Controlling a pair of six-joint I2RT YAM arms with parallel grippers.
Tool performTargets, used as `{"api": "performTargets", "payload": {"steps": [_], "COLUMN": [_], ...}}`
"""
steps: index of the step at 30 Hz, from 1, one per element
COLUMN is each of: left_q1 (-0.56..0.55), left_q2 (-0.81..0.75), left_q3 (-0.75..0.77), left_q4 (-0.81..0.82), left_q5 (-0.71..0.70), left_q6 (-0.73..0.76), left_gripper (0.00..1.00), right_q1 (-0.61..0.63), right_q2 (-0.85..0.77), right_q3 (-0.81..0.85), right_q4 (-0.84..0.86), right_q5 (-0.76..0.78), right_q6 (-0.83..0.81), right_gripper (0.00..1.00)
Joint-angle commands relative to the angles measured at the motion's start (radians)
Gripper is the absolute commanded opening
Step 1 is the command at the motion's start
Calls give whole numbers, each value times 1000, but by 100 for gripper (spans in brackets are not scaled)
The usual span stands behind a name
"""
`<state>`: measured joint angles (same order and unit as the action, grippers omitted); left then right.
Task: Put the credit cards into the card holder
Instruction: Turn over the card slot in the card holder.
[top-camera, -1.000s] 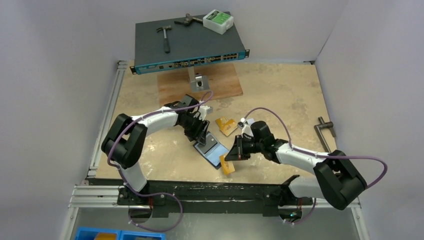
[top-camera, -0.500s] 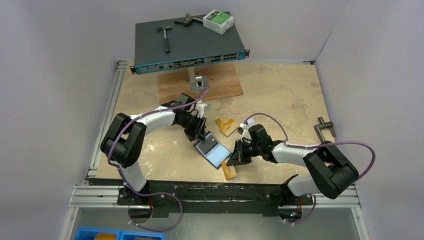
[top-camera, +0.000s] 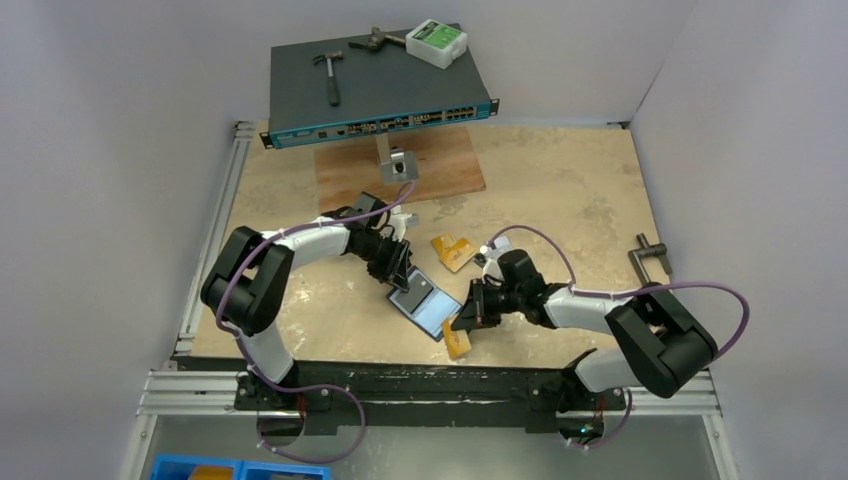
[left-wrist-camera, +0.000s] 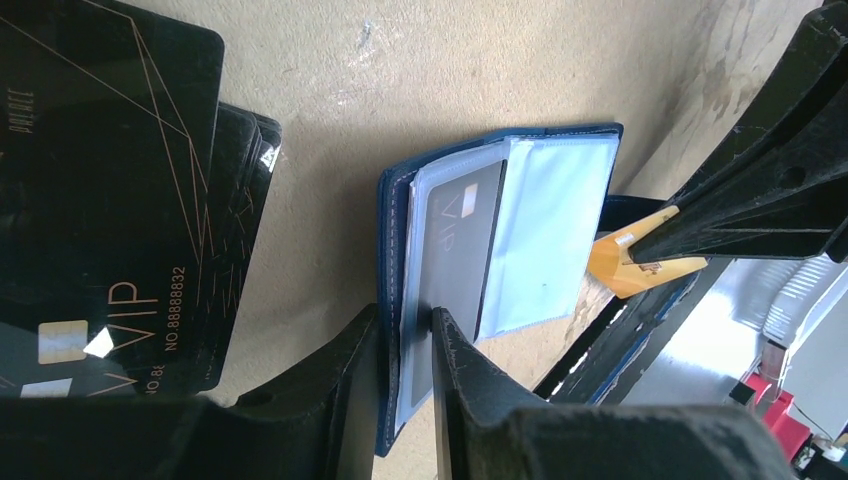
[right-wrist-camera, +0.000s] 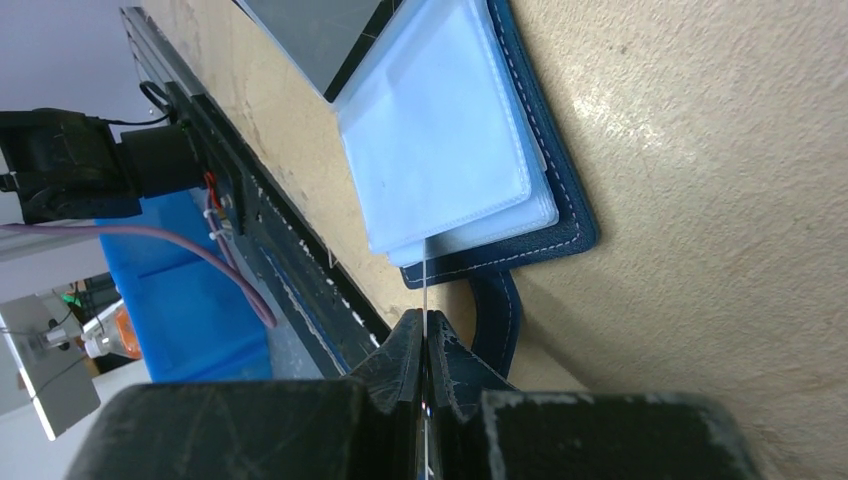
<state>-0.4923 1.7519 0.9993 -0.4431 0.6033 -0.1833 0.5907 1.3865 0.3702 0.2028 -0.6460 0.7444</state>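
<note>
Should the left gripper (top-camera: 399, 279) lose its pinch on the card holder (top-camera: 426, 304), we judge the open wallet would skid over the table (top-camera: 560, 200) as soon as a card is pushed against it. Further right, the clear sleeves (right-wrist-camera: 440, 130) look floppy. The orange-gold card (left-wrist-camera: 625, 272) meets them edge-on, so it could slide between two sleeves or under the stack rather than into a pocket. It could also twist in the right gripper (top-camera: 466, 312), which holds it by one end only.

We see the left gripper's jaws drawn narrow, one finger (left-wrist-camera: 350, 390) on each side of the holder's far flap, where a black card (left-wrist-camera: 455, 250) sits in a sleeve. More black cards (left-wrist-camera: 100, 200) lie loose just beside it. The holder lies open on the table between the two grippers. The right gripper's jaws are pressed together on the orange-gold card, whose free edge reaches the sleeves at the holder's corner.
</note>
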Motion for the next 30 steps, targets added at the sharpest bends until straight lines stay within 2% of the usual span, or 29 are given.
{"api": "performTargets", "payload": {"steps": [1,5,8,11,13,20,30], "left_q1": [1,1,4,32,64,71,70], "left_q2": [-38,-52,-60,-62,-67,-25,3], "left_q3": [-4,-4,1,-2,-25,-60,-47], "left_q4": [2,1,1,32,100,145,136], "left_q5": [21,42,76,162,268,332,343], "left_q6": [1,3,2,-35,-110,-124,-117], "left_gripper": [23,26,35,44,49,51,52], "right_q1": [-2,-6,-6,-6,-6,-5,-5], "right_q2": [5,4,16,40,65,179,236], "right_q3": [0,4,19,45,54,54,114], "right_q4": [61,112,182,228,261,393,524], "right_q5": [-10,0,-5,10,8,0,6], "right_q6": [13,44,77,101,109,154,194], "right_gripper": [0,0,0,0,0,0,0]}}
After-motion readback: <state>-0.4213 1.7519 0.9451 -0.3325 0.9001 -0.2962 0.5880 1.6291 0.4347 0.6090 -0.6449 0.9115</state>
